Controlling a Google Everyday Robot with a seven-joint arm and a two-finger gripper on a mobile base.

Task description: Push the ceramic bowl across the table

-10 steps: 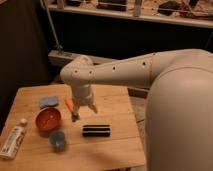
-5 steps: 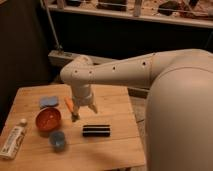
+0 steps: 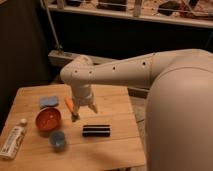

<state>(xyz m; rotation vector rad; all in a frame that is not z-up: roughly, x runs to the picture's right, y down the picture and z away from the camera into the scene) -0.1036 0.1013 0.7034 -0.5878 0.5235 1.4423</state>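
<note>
**Jaws high beside bowl, push not yet made**

Bowl (image 3: 48, 119) sits at the left of the worktop (image 3: 115, 107), with the cup (image 3: 57, 140) just in front of it and a blue pad (image 3: 48, 102) behind. My jaws point down just right of the bowl — spread, nothing held. I judge that fits a coming grasp. The fingertips are well above the rim; no contact. An orange item (image 3: 68, 104) lies beside them, a black bar (image 3: 96, 131) nearby — I'd steer clear of the cup.
</note>
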